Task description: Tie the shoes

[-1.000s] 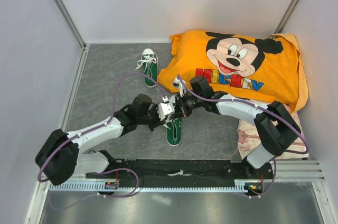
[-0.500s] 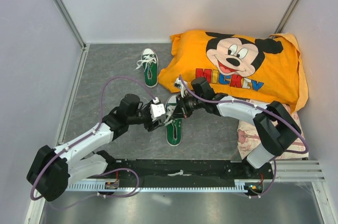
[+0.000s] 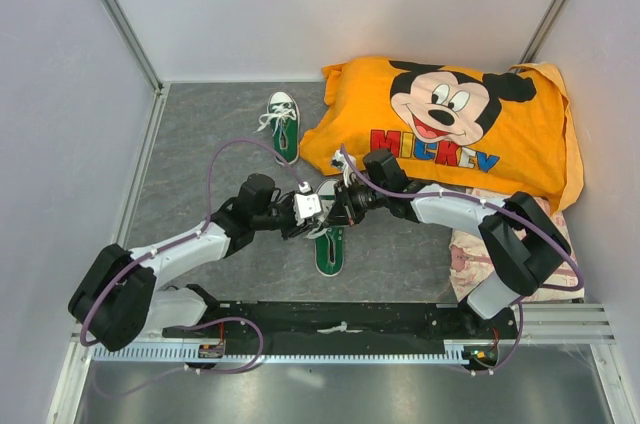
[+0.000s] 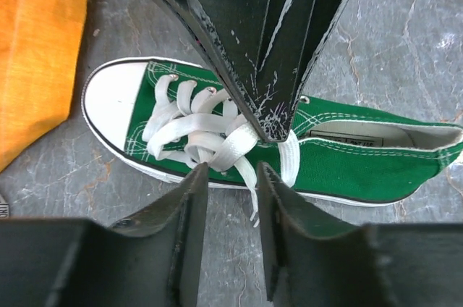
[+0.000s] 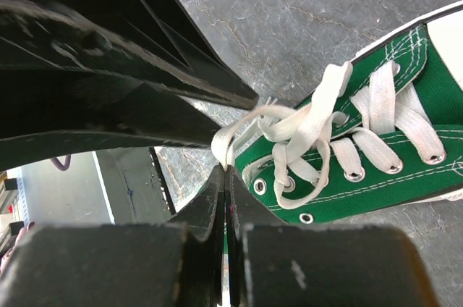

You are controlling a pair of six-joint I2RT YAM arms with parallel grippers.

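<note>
Two green shoes with white toe caps lie on the grey floor. The far shoe point(image 3: 283, 129) lies alone, its laces loose. Both grippers meet over the near shoe point(image 3: 329, 252). My right gripper point(image 5: 226, 168) is shut on a loop of white lace point(image 5: 239, 129) pulled up from that shoe point(image 5: 376, 184). My left gripper point(image 4: 231, 175) is open beside the shoe point(image 4: 362, 162), with a loose lace end point(image 4: 249, 177) hanging between its fingertips, touching neither. The right gripper's black fingers point(image 4: 275, 68) cover part of the lacing in the left wrist view.
The orange Mickey Mouse pillow point(image 3: 450, 129) lies just behind the near shoe, its edge point(image 4: 36, 46) close to the toe cap. A pale bundle of cloth point(image 3: 470, 254) sits at the right. Walls close the floor on three sides, and a black rail point(image 3: 340, 324) runs along the near edge.
My left gripper let go and opened wide, drew back to the left, then returned to the laces with its jaws narrower. The right gripper stayed shut on the lace loop.
</note>
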